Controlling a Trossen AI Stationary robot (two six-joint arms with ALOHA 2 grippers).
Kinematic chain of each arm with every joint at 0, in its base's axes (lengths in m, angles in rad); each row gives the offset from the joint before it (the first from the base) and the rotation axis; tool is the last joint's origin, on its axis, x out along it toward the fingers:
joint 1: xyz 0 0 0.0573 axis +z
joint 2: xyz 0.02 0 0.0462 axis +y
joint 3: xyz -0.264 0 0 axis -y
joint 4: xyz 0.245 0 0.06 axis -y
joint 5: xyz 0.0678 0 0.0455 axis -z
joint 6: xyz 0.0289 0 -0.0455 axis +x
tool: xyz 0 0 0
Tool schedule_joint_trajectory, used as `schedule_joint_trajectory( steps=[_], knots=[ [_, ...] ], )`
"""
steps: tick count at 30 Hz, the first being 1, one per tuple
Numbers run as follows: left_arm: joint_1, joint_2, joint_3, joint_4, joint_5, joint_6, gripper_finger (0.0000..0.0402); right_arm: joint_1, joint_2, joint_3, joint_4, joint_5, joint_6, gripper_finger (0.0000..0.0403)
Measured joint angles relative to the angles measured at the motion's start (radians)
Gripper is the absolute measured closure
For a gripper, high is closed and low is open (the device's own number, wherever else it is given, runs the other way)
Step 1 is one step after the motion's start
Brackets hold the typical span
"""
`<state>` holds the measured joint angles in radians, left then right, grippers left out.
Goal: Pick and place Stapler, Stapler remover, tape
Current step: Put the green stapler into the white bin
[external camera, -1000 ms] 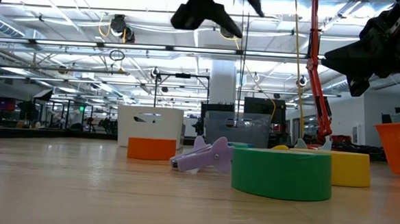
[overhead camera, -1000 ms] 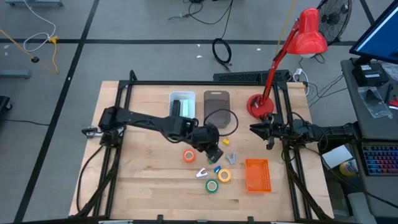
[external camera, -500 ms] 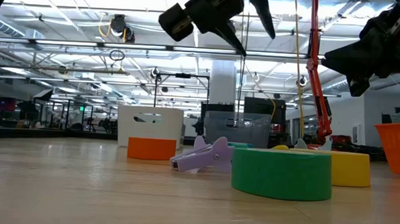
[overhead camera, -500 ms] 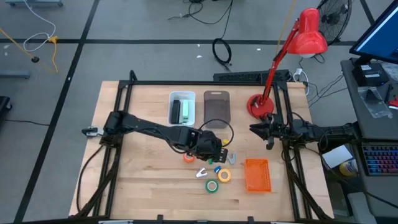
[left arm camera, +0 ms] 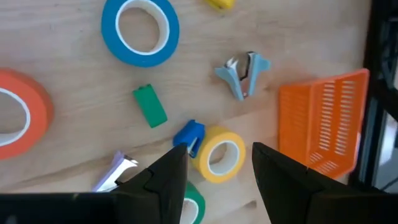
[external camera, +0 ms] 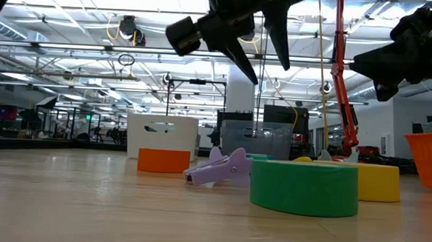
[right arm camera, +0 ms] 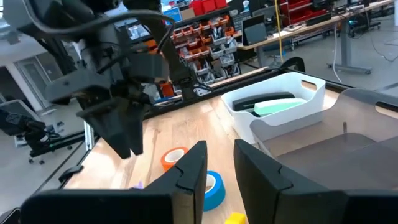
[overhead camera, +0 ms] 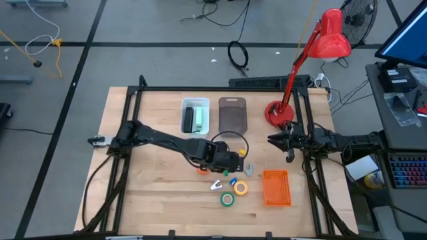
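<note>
Tape lay nearest beneath me: the yellow roll point(left arm camera: 219, 158) sat flat on the table point(overhead camera: 147, 193), its open centre facing up, showing between my left gripper point(left arm camera: 214, 168) fingers, which stood apart and grasped nothing. A small blue piece point(left arm camera: 189, 135) touched that roll, with the green roll point(left arm camera: 194, 210) just beside it and a small green block point(left arm camera: 150, 106) a little farther on. A pale purple tool point(left arm camera: 115, 171) lay close by, its long axis slanted. Beyond came the blue roll point(left arm camera: 140, 29) and the orange roll point(left arm camera: 22, 118), both flat, and a grey-blue staple remover point(left arm camera: 241, 73) with its claws pointing toward a small yellow piece. No writing could be read on any of them. My right gripper point(overhead camera: 279, 139) waited near the red lamp point(overhead camera: 313, 60), fingers slightly parted and empty. Farthest stood a white bin point(overhead camera: 195, 115) holding a green stapler point(overhead camera: 199, 117), its long axis along the bin, and a dark bin point(overhead camera: 232, 115).
</note>
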<state>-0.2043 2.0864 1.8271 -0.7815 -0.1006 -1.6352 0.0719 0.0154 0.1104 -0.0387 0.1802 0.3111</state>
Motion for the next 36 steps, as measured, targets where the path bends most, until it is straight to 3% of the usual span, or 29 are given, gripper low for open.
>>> schedule_joint_trajectory(
  steps=[14,36],
  knots=[
    [-0.001,0.06,0.001,-0.038,-0.002,-0.183,0.022,0.0,0.003,0.0,-0.003,-0.001,-0.002,0.033],
    [0.014,0.16,0.0,-0.029,0.051,-0.209,0.022,0.0,0.014,0.0,-0.011,-0.003,-0.002,0.033]
  ],
)
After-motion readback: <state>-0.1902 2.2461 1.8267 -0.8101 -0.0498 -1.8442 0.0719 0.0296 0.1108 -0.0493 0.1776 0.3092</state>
